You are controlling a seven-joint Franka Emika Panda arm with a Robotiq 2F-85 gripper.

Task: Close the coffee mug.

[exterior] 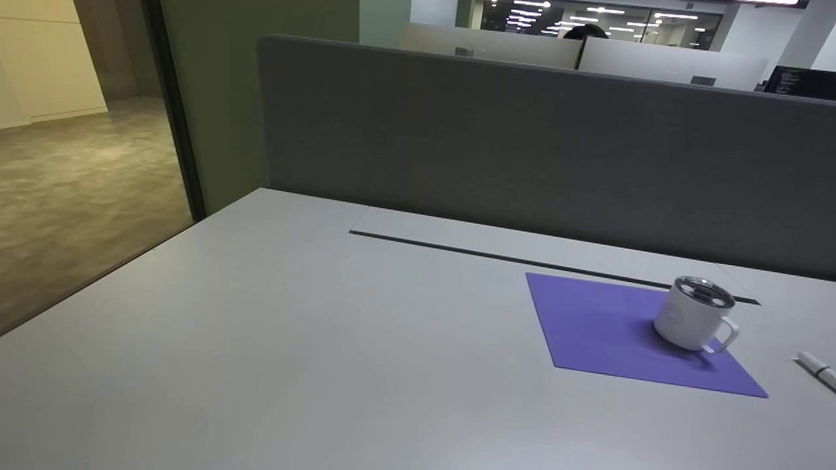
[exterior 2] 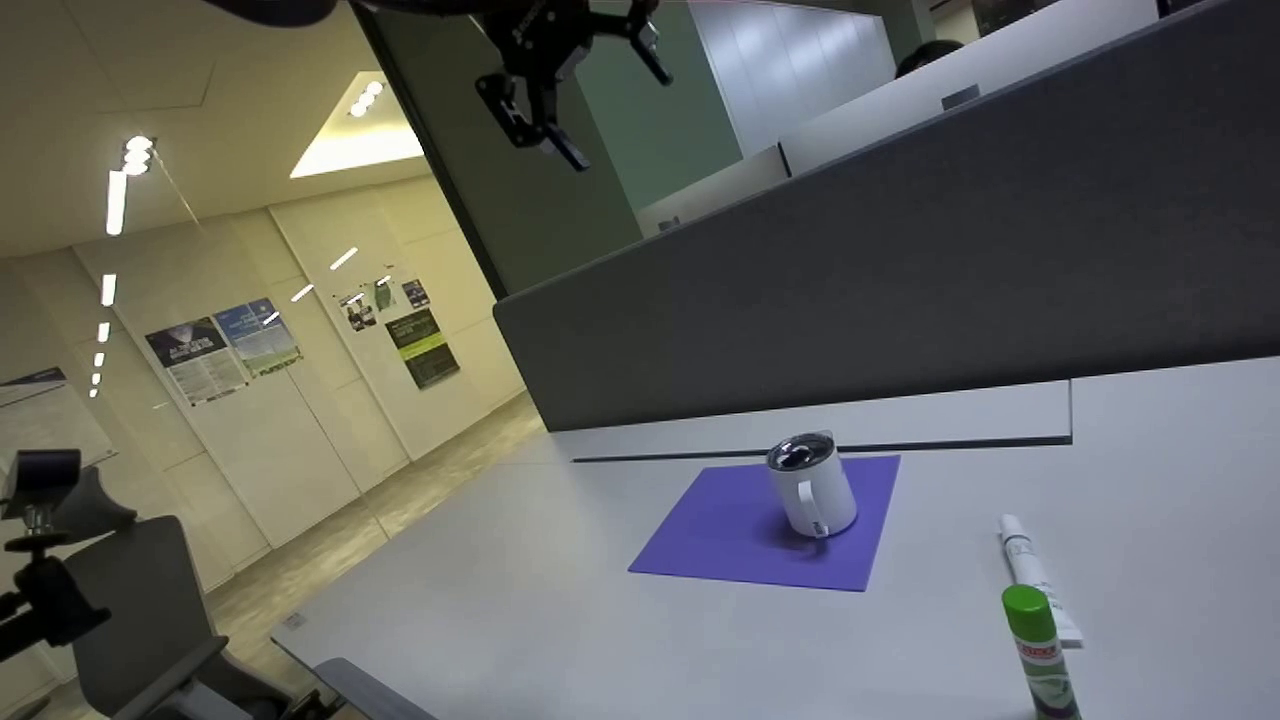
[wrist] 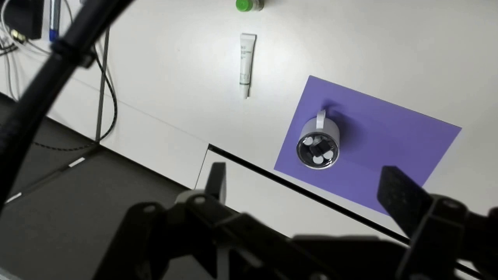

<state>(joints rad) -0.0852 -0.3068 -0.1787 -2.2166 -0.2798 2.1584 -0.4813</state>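
The coffee mug (exterior: 686, 321) is squat and white with a side handle. It stands upright on a purple mat (exterior: 588, 333), and shows also in an exterior view (exterior 2: 822, 490) and the wrist view (wrist: 331, 129). A clear lid (wrist: 318, 151) with a dark slider piece sits on its top. I cannot tell whether the lid's slider is open or shut. My gripper (exterior 2: 620, 122) is high above the table, well away from the mug. In the wrist view the gripper (wrist: 304, 167) has its fingers wide apart with nothing between them.
A white tube (wrist: 246, 62) lies on the table beside the mat. A green-capped bottle (exterior 2: 1042, 655) stands near it. A tall grey partition (exterior: 522, 156) runs behind the mat, with a dark slot (exterior: 450, 249) in the table before it. Cables (wrist: 113, 112) lie at the wrist view's left.
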